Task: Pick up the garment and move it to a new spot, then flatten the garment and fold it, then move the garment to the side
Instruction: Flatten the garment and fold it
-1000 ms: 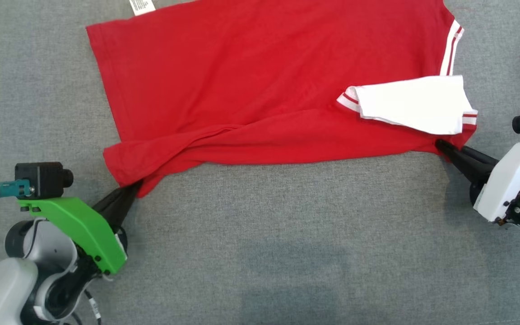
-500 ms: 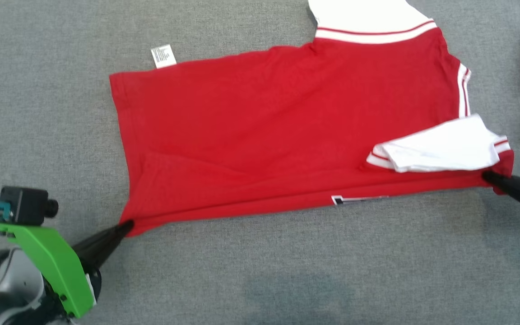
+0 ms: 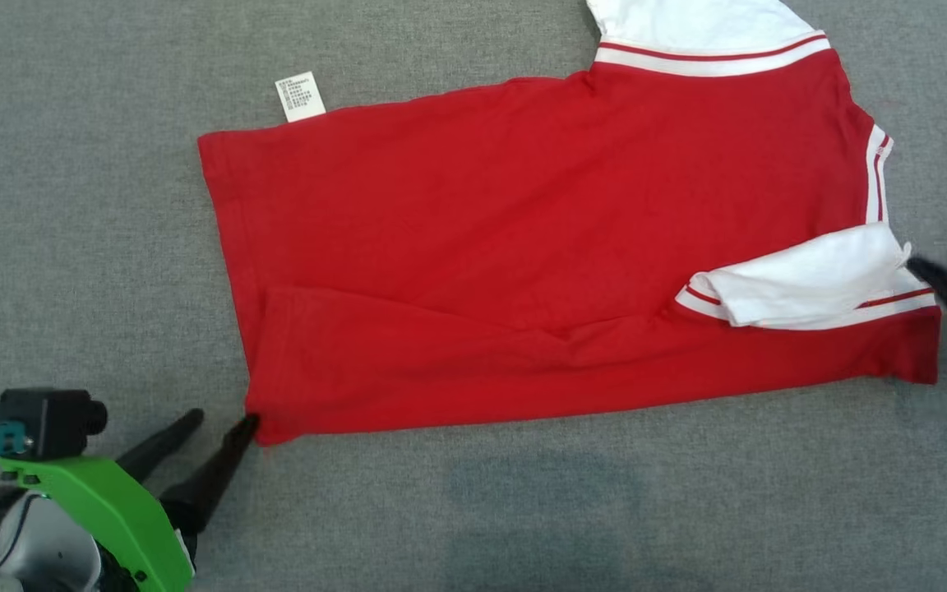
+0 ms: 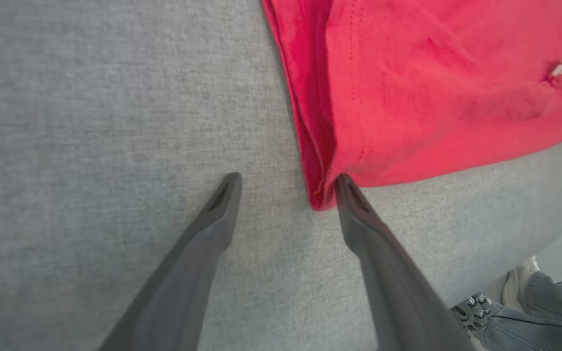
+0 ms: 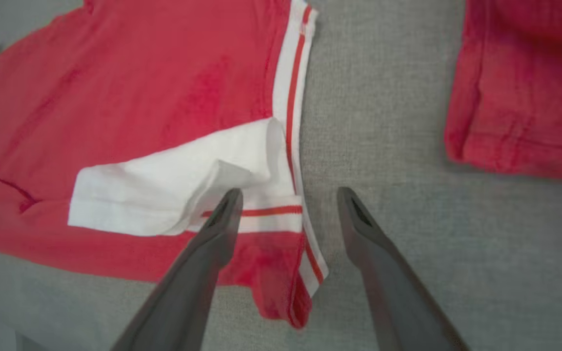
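Covering the whole work area, a grey woven cloth surface [image 3: 473,510] lies flat; a person's shoe [image 4: 476,309] and jeans leg [image 4: 544,312] show past its edge in the left wrist view. The left gripper [image 3: 222,418] sits low at the near left, its green wrist mount [image 3: 103,518] angled up toward the shirt, jaws spread wide and gripping nothing. The right gripper [image 3: 942,261] reaches in from the right edge, fingers pointing left, likewise spread and empty.

The red shirt [image 3: 523,247] lies spread on the surface between the two, with a white care label [image 3: 301,96] at its far left hem and a white sleeve [image 3: 802,284] folded over its near right part. Its near left hem corner touches one left fingertip. Its striped right edge lies between the right gripper's fingers. A second red garment [image 5: 525,87] lies apart, further right.
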